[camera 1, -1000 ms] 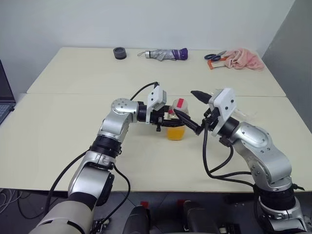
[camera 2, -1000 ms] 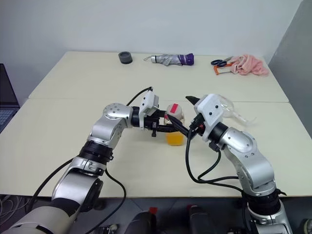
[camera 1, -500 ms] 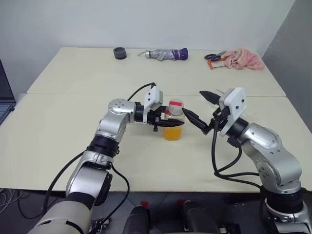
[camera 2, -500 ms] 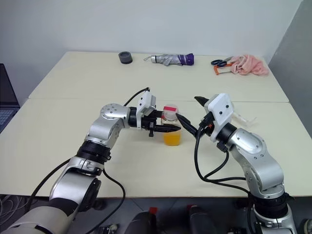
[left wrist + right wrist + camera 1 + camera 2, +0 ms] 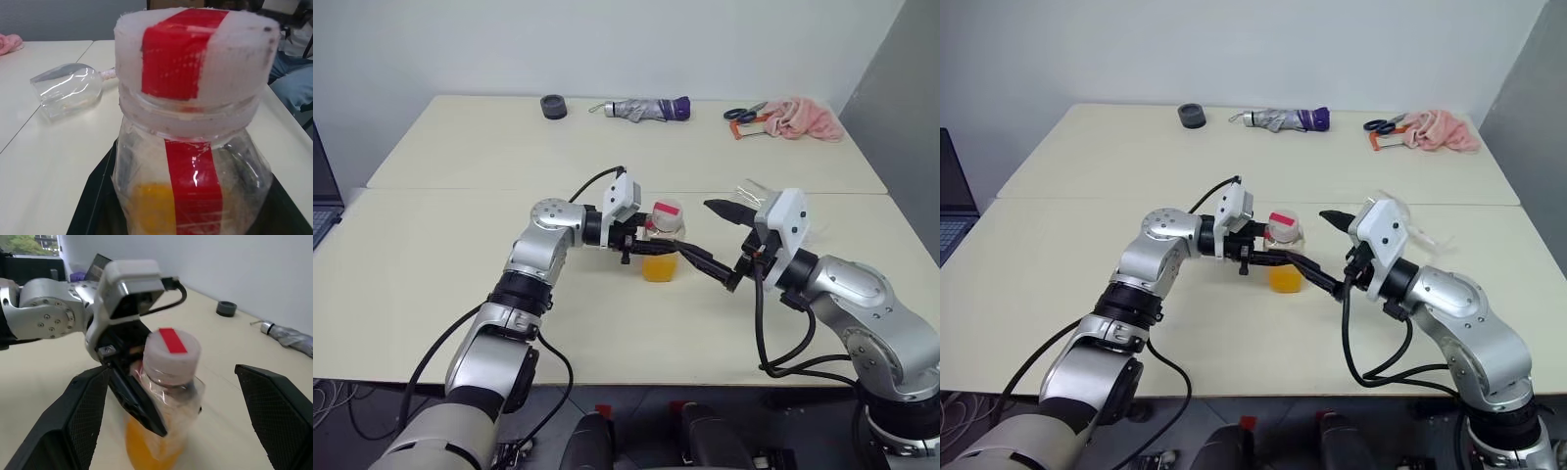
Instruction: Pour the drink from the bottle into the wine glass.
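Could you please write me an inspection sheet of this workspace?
Surface: pale table, seam across it.
Job's things: bottle upright, cap on, orange drink low inside; wine glass lying on its side.
Clutter: black roll, folded umbrella, scissors, pink cloth at far edge.
Grippers: left pincer shut on bottle; right pincer open beside it.
Cables: black cable on both arms.
Surroundings: laptop on left.

On the cream bench (image 5: pixel 460 264) we see our left gripper (image 5: pixel 651 245) clamped around a small clear plastic bottle (image 5: pixel 663 243) with a red-striped cap, upright, bright orange drink (image 5: pixel 661 266) in its base. Our right gripper (image 5: pixel 713 238) sits just beside it, fingers spread wide. A clear wine glass (image 5: pixel 756 191) lies behind that gripper.
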You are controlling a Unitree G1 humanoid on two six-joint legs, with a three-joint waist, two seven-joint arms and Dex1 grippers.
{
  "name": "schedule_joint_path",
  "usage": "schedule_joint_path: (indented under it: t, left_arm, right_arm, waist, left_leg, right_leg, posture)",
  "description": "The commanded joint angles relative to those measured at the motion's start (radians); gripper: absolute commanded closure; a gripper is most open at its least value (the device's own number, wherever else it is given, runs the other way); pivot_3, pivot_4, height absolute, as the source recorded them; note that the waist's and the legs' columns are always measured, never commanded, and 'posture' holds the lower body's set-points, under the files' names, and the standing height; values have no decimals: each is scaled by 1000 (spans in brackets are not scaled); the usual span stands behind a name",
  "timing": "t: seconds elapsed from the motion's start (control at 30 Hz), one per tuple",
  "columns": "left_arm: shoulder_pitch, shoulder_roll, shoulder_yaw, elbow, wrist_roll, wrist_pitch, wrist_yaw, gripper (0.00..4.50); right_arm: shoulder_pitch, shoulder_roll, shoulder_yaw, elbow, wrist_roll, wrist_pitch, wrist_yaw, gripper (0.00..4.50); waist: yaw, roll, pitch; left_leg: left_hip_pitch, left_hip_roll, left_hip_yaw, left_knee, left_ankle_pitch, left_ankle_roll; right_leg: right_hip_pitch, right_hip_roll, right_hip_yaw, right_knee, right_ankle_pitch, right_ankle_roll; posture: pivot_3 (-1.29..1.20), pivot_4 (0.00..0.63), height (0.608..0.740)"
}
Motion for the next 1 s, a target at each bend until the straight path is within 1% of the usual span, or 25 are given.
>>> schedule_joint_path:
  t: [0.03,0.17,0.3,0.5,1.0]
  left_arm:
    - [-27,2,21,-16,-8,-22,-6,2700]
    - [-29,0,19,-15,-7,-24,-8,2700]
    - [-31,-2,20,-12,-6,-27,-8,2700]
    - [-25,-1,18,-19,-5,-27,-8,2700]
    - [-21,2,19,-26,-7,-21,-12,2700]
  right_arm:
    - [-47,35,48,-16,-48,-20,-48,191]
    - [-74,52,94,17,-113,-43,-68,191]
    - [-83,62,107,44,-146,-66,-66,191]
    - [-88,82,86,73,-166,-77,-81,191]
    - [-64,74,37,86,-181,-54,-89,191]
  waist:
    - [0,0,0]
    - [0,0,0]
    - [2,0,0]
    - [2,0,0]
    - [2,0,0]
  left_leg:
    - [0,0,0,0,0,0]
    - [-1,0,0,0,0,0]
    - [-1,0,0,0,0,0]
    - [0,0,0,0,0,0]
    - [-1,0,0,0,0,0]
  right_leg:
    - [0,0,0,0,0,0]
    - [0,0,0,0,0,0]
    - [0,-1,0,-1,0,0]
    - [0,0,0,0,0,0]
    - [0,0,0,0,0,0]
  posture:
    - [0,150,740]
    - [0,150,740]
    - [0,150,740]
    - [0,150,740]
    - [0,150,740]
